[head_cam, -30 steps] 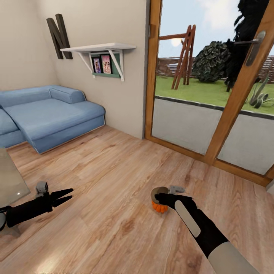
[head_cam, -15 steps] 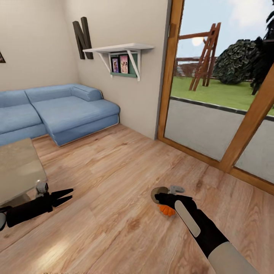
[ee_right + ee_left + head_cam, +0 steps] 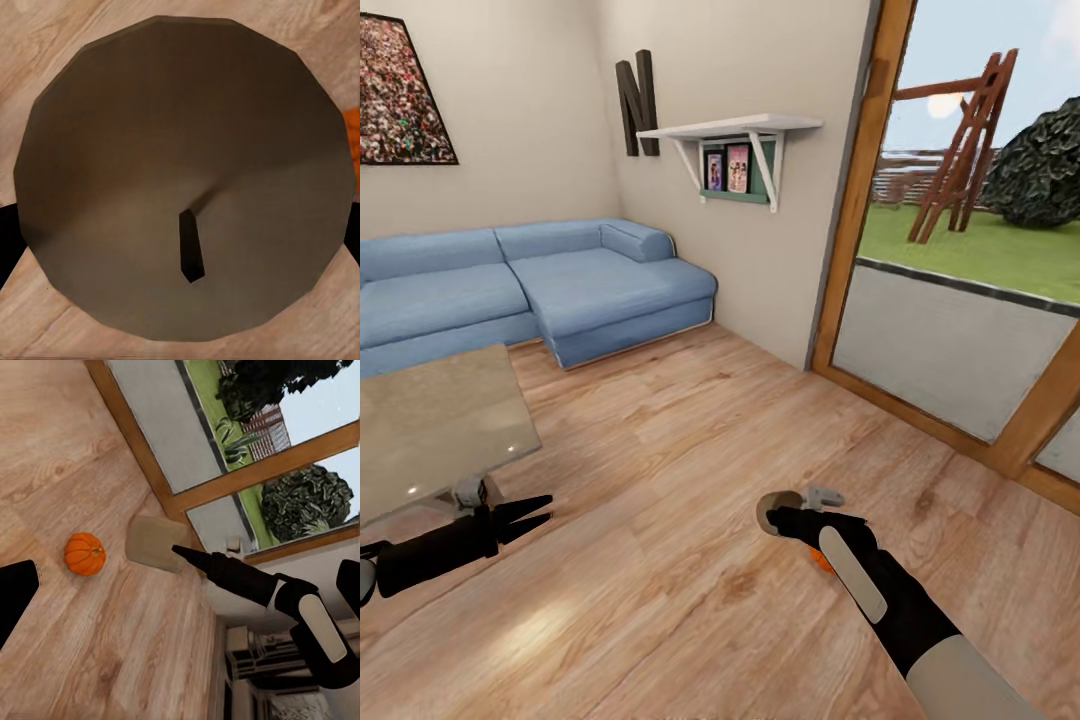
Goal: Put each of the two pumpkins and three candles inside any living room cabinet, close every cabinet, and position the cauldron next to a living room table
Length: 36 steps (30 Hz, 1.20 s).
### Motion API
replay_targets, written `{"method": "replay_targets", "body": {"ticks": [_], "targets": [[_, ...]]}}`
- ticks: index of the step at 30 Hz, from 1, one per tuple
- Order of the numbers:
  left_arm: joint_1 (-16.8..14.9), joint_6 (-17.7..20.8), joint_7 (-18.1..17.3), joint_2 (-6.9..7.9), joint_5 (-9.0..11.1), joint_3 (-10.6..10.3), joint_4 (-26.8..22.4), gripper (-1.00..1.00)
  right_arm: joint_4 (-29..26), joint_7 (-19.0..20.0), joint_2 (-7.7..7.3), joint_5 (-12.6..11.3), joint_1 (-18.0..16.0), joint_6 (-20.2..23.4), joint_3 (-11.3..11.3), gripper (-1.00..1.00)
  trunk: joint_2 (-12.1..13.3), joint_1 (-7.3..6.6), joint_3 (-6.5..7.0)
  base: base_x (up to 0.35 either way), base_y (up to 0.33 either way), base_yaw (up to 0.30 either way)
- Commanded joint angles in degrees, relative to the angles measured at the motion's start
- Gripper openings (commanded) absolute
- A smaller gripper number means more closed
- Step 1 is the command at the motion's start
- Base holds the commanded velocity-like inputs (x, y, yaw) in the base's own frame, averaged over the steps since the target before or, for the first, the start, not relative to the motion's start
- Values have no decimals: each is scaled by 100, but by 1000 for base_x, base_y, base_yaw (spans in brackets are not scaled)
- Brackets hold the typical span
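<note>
The right gripper (image 3: 785, 520) carries a candle (image 3: 155, 543) clamped above the floor near a loose pumpkin (image 3: 85, 553), and any jolt in transit could shake it free; the left gripper (image 3: 532, 513) hangs open, empty.

Bright, even daylight from the glass door (image 3: 960, 330) leaves a soft sheen on the floor (image 3: 660, 480); renders slightly soft.

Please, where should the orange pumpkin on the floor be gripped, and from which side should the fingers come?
Grip the pumpkin across its round ribbed belly, coming from above: it sits low on the wooden floor, so a sideways approach would probably scrape the boards. The open left gripper seems the better choice, since the right gripper holds a candle.
</note>
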Motion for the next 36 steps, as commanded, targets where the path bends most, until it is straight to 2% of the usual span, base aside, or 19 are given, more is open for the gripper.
{"method": "replay_targets", "body": {"ticks": [1,9,20,36], "targets": [[-6,20,-22,-1,-10,1,5,100,-11,-58,-7,-58,-4,3,21,-100,-2,-2,-5,-43,0,273],[-6,19,-22,-1,-11,1,10,100,-14,-58,-7,-58,-4,3,21,-100,-2,-2,-5,-37,0,273],[-6,19,-22,-1,-9,1,8,100,-11,-58,-4,-58,-3,3,26,-100,-2,-2,-5,-240,0,273],[-6,19,-22,-1,-10,1,11,100,-10,-58,1,-74,-3,-127,34,-100,-2,-2,-5,-11,0,273]]}}
